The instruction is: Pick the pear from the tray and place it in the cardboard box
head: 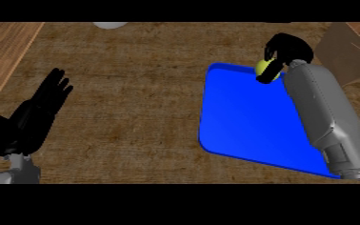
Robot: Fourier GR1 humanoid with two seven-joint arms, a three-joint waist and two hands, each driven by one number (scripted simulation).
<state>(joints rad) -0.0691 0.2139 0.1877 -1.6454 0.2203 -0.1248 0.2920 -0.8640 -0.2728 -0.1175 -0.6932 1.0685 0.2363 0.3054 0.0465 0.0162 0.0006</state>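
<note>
Pear point(265, 67) is what I'm tracking: yellow-green, at the far corner of the blue tray point(246, 124), wrapped by my right hand. Going across from the left, my left hand point(38, 112) rests near the edge with fingers straight and spread, holding nothing, above the brown worktop point(134, 100). Next comes the tray, then my right hand point(285, 52), fingers curled round the pear. A brown cardboard box point(345, 47) shows at the right edge.
</note>
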